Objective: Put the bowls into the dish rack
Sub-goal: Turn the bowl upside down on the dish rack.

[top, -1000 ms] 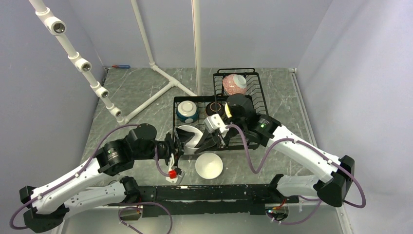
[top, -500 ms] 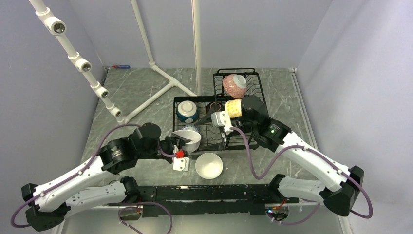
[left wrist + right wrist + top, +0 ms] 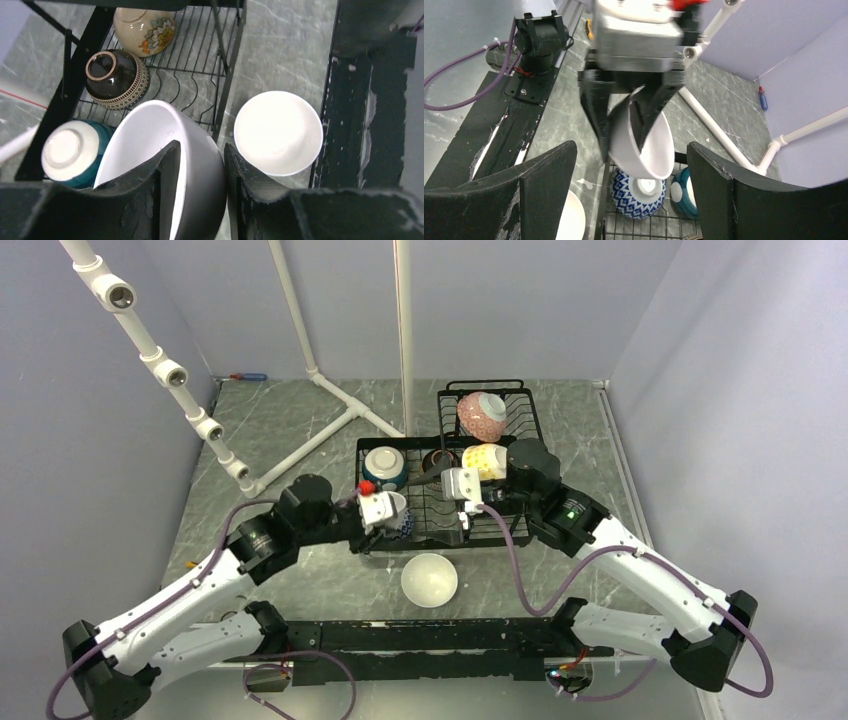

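White bowl moved over rack edge, left gripper pinching

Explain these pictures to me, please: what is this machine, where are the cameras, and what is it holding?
These are two robot arms bolted at a table's near edge, each ending in two fingers. One picture looks down from above; the other two come from a camera on each wrist. A black wire dish rack stands on the table, holding several bowls, among them a teal bowl and a brown bowl. The left fingers pinch the wall of a white bowl over the rack. The right fingers stand open and empty. A second white bowl waits on the table.
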You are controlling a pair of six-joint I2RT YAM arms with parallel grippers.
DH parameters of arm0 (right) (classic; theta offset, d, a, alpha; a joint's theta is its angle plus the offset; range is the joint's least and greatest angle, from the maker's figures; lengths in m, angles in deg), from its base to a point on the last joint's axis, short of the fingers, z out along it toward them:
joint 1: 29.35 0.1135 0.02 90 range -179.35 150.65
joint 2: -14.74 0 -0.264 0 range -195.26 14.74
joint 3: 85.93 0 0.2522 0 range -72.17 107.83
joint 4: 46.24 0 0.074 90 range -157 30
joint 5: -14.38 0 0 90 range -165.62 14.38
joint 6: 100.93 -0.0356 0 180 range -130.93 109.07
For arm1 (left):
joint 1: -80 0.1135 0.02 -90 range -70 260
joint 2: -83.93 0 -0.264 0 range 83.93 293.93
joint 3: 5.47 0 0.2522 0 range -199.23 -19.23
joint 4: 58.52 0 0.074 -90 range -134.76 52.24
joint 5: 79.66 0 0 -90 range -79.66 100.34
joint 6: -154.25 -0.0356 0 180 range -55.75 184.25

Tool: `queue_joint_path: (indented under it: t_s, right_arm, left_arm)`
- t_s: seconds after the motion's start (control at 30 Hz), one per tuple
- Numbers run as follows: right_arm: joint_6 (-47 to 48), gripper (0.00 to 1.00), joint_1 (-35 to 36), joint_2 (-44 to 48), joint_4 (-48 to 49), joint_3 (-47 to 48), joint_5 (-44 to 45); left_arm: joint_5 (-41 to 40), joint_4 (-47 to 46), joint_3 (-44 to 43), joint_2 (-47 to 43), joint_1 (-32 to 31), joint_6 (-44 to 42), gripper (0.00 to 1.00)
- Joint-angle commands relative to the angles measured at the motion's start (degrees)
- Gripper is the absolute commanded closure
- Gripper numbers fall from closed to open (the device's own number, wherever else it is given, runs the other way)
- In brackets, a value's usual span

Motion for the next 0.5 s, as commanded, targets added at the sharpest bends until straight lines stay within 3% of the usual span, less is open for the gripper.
queue_joint_path:
  t_s: [0.0, 0.13, 0.3, 0.37, 0.47]
  right_arm:
    - [1.28, 0.16, -0.71, 1.23, -1.84, 0.37, 0.99]
    - [1.11, 0.16, -1.71, 0.87, -2.97, 0.98, -0.02]
    - [1.58, 0.17, -2.90, 0.46, -3.91, 1.00, -1.75]
    - [2.63, 0.18, -3.32, -0.13, -5.66, 1.87, -2.83]
    - [5.86, 0.20, -3.57, -2.05, -10.38, 4.43, -4.60]
  left_arm:
    - [13.39, -10.02, -0.67, 2.18, 7.00, 13.33, 0.98]
    - [22.04, -11.12, -2.89, 6.85, 12.96, 21.46, 0.97]
    - [38.39, -12.79, -6.74, 13.65, 20.13, 28.62, 0.97]
    - [45.51, -11.27, -9.15, 15.54, 21.25, 27.80, 0.97]
    - [49.69, -5.17, -12.48, 16.30, 21.31, 22.12, 0.97]
